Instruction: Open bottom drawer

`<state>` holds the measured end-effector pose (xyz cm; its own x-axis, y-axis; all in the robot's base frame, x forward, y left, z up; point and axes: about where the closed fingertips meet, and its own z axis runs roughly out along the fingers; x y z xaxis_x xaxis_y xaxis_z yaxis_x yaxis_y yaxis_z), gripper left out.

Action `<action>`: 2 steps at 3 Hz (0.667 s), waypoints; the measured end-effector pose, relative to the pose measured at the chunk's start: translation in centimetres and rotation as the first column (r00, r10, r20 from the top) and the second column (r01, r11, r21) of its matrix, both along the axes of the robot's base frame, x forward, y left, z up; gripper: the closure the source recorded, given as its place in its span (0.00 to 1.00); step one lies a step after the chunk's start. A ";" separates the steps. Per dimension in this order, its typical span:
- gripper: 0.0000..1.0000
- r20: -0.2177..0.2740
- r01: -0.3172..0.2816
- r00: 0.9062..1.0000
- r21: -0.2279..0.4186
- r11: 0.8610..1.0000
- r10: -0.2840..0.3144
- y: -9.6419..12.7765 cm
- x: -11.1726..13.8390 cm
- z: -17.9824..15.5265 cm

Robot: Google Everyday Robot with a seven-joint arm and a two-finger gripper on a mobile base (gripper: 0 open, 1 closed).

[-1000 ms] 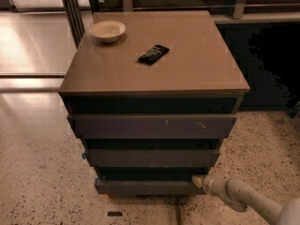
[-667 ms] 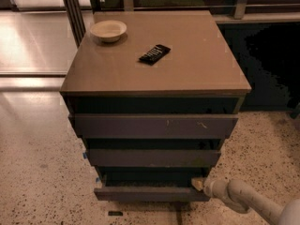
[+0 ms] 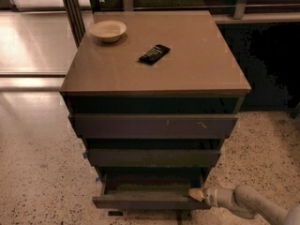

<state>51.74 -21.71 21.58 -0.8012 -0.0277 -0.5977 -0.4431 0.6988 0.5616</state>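
The bottom drawer (image 3: 145, 201) is the lowest of three dark grey handleless fronts on the cabinet. It stands pulled out, and its shallow grey-brown inside (image 3: 150, 184) shows. My gripper (image 3: 196, 194) comes in from the lower right on a pale arm and sits at the top right corner of the drawer front. The plain middle front (image 3: 152, 157) and the wide top front with pale scratches (image 3: 154, 125) stay further back.
A white bowl (image 3: 108, 30) and a black remote (image 3: 154, 54) lie on the cabinet's brown top (image 3: 197, 69). Speckled floor surrounds the cabinet. A dark metal post (image 3: 72, 8) stands at the back left, and a dark gap lies to the right.
The bottom drawer has slid out towards the camera, and its inside now shows. My gripper has moved with it at the drawer's right corner.
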 end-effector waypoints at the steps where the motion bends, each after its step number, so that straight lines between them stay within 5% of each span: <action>1: 1.00 -0.001 -0.003 1.000 0.003 1.000 0.003 0.1 0.0 0.0; 2: 1.00 -0.052 -0.007 0.999 0.011 1.000 0.008 0.4 -0.6 -1.9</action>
